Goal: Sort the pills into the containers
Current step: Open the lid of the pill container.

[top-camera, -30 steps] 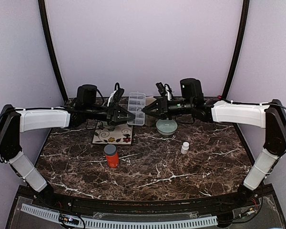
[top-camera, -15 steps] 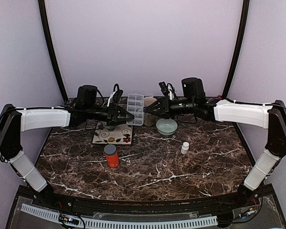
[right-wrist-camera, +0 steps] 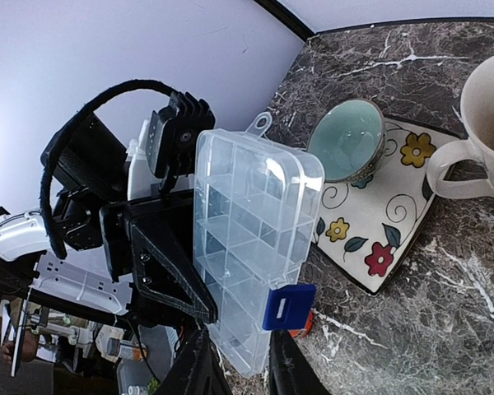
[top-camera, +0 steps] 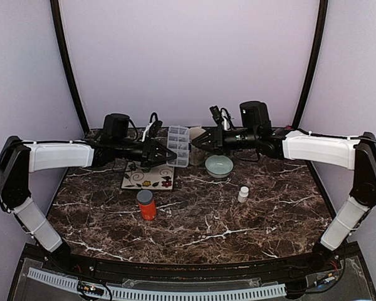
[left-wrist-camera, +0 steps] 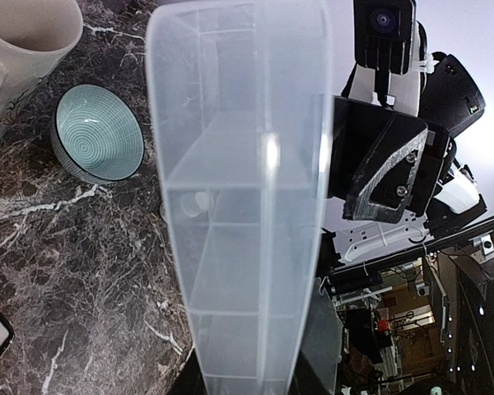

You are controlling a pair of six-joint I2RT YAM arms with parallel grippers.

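Observation:
The clear pill box (top-camera: 178, 145) with its small containers hangs above the back of the table, standing on edge. My left gripper (top-camera: 166, 152) is shut on its near end; in the left wrist view the box (left-wrist-camera: 239, 206) fills the middle and runs down into the gripper (left-wrist-camera: 243, 374). My right gripper (top-camera: 197, 140) hovers just to the right of it. In the right wrist view the box (right-wrist-camera: 247, 239) shows a blue latch (right-wrist-camera: 288, 306) on its edge, and that gripper (right-wrist-camera: 239, 370) stands a little open around the box's lower corner. No pills show.
An orange grey-capped bottle (top-camera: 146, 205) and a small white bottle (top-camera: 243, 194) stand mid-table. A pale green bowl (top-camera: 219, 165) sits under my right gripper. A second bowl (right-wrist-camera: 346, 140) rests on a flowered tile (top-camera: 147, 177). A cream mug (right-wrist-camera: 490, 132) stands behind the box.
My right gripper has drawn back a little to the right of the box and its jaws have parted slightly. The left gripper keeps its hold on the box, nearly still.

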